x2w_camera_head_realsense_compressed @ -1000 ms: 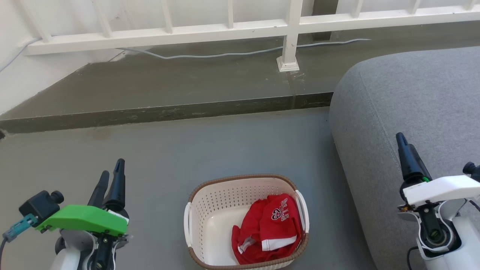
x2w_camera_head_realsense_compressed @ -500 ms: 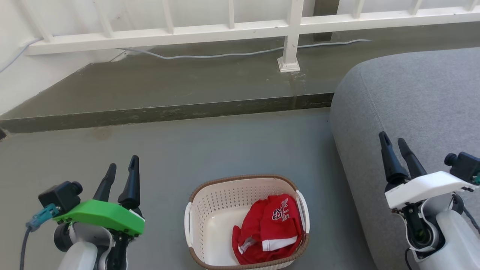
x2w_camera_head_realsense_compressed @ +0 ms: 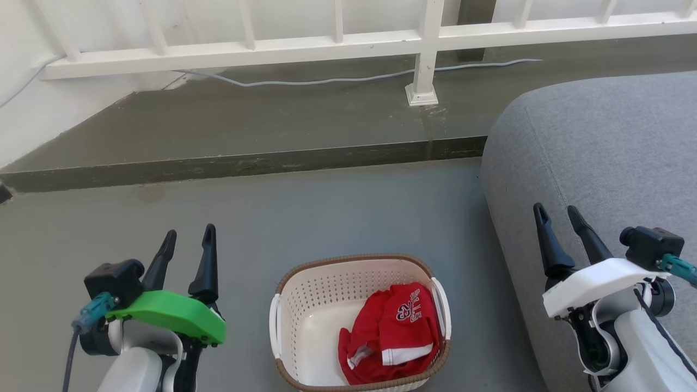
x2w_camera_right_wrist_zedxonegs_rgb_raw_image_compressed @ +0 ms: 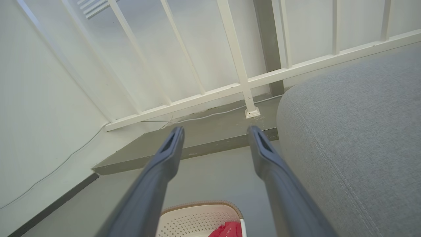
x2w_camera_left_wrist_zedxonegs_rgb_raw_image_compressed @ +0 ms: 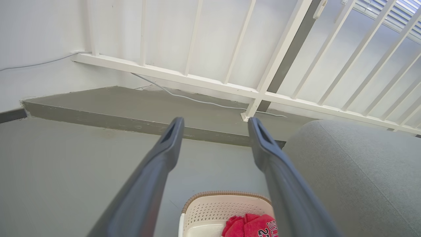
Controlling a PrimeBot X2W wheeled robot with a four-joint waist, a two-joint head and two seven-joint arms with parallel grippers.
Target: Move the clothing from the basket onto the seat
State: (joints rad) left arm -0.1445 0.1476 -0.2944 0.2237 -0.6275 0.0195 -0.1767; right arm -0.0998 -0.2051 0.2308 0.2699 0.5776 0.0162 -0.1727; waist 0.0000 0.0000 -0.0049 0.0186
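Note:
Red clothing (x2w_camera_head_realsense_compressed: pixel 392 335) with white trim and the number 23 lies crumpled in the right half of the cream basket (x2w_camera_head_realsense_compressed: pixel 305 305), which stands on the floor at the bottom middle of the head view. The grey seat (x2w_camera_head_realsense_compressed: pixel 599 158) rises to the right of it. My left gripper (x2w_camera_head_realsense_compressed: pixel 188 234) is open, left of the basket and above the floor. My right gripper (x2w_camera_head_realsense_compressed: pixel 556 209) is open over the seat's left edge. Both wrist views look past open fingers at the basket (x2w_camera_left_wrist_zedxonegs_rgb_raw_image_compressed: pixel 227 204) (x2w_camera_right_wrist_zedxonegs_rgb_raw_image_compressed: pixel 197 217), clothing (x2w_camera_left_wrist_zedxonegs_rgb_raw_image_compressed: pixel 253 227) (x2w_camera_right_wrist_zedxonegs_rgb_raw_image_compressed: pixel 228 230) and seat (x2w_camera_left_wrist_zedxonegs_rgb_raw_image_compressed: pixel 355 171) (x2w_camera_right_wrist_zedxonegs_rgb_raw_image_compressed: pixel 358 125).
A raised concrete step (x2w_camera_head_realsense_compressed: pixel 239 163) crosses the floor beyond the basket. Behind it stands a white railing (x2w_camera_head_realsense_compressed: pixel 425 49) with a post base and a grey cable (x2w_camera_head_realsense_compressed: pixel 305 81) along the ledge. A white wall (x2w_camera_head_realsense_compressed: pixel 27 120) closes the left side.
Both arms have swung inward toward the basket, the left to the right and the right to the left. Both grippers stay open. Basket and clothing have not moved.

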